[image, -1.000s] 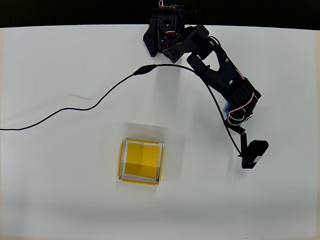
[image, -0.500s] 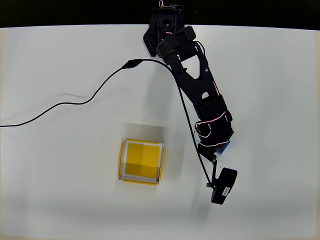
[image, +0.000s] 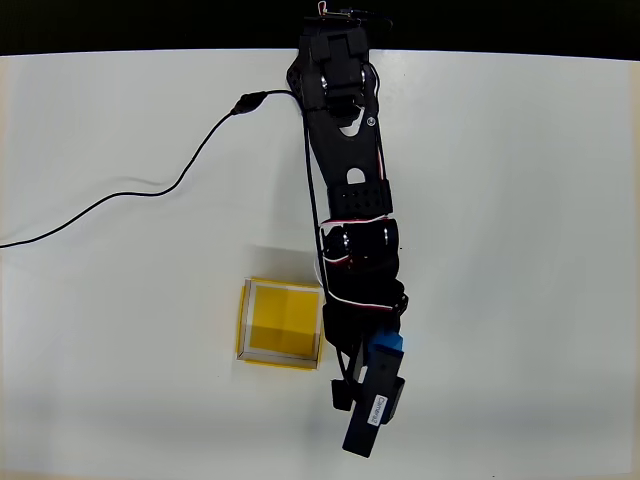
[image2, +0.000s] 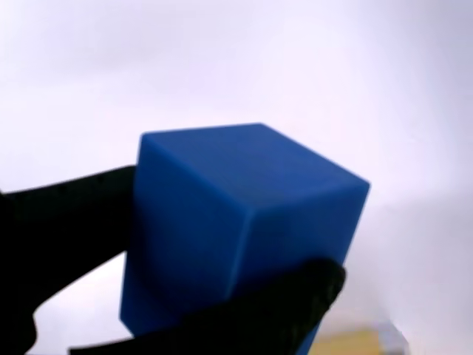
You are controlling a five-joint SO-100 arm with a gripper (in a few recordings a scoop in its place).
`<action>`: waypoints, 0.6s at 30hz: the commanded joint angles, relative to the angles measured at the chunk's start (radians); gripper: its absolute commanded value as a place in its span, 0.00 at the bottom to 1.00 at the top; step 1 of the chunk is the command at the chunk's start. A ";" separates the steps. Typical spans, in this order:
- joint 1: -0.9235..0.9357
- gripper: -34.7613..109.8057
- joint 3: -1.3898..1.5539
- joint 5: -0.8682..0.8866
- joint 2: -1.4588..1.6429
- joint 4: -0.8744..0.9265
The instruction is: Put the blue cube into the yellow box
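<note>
Just right of the yellow box [image: 283, 322], the tool [image: 380, 345] is clamped on the blue cube [image2: 236, 229]; a black cable [image: 150, 190] lies well clear on the bare white tabletop [image: 520, 250].

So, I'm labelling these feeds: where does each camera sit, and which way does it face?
Overhead view: sits above the table, facing straight down; shows the whole arm, the cable and the box.
Wrist view: rides on the hand, facing along its fingers, which grip the cube over the table; a yellow corner of the box sits at the bottom edge.
Both show the cube and the box.
</note>
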 commanded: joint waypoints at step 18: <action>0.328 0.34 0.117 -0.015 0.061 -0.133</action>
